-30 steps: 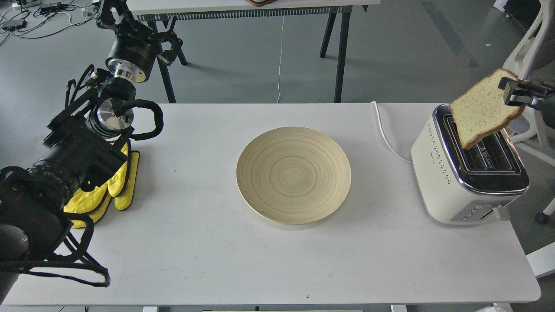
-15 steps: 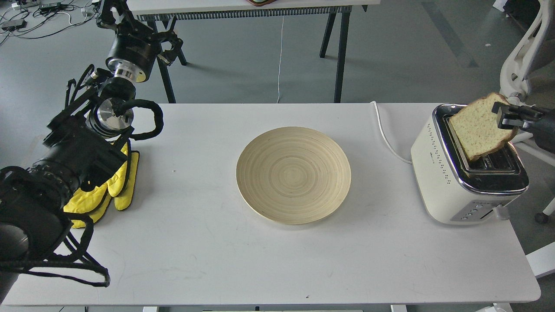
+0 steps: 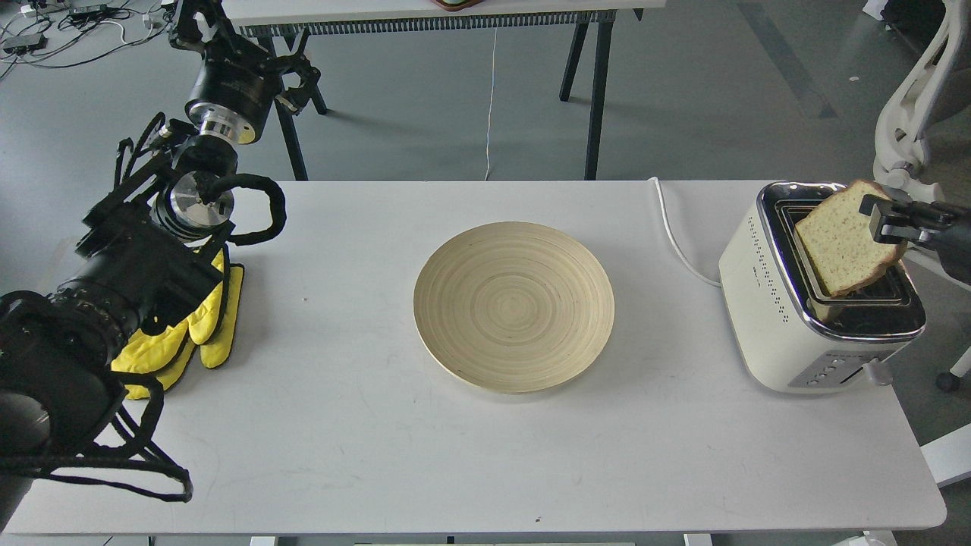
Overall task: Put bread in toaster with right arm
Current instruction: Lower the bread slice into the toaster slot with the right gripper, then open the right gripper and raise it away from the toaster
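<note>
Clearly, from the head view, the right end effector [image 3: 884, 220] pinched the bread [image 3: 838, 239] at its upper right crust, the slice tilted with its lower edge still just above the slots of the toaster [image 3: 796, 303] at the desk's [image 3: 341, 455] right end. Such bread is probably light, soft and easily torn (the crust edge looks the firmest place to hold). The slots seemed empty, and the bamboo plate [image 3: 514, 305] at mid-desk held nothing. The left end effector [image 3: 193, 23], raised far left above the yellow gloves [image 3: 197, 334], was open and empty.
</note>
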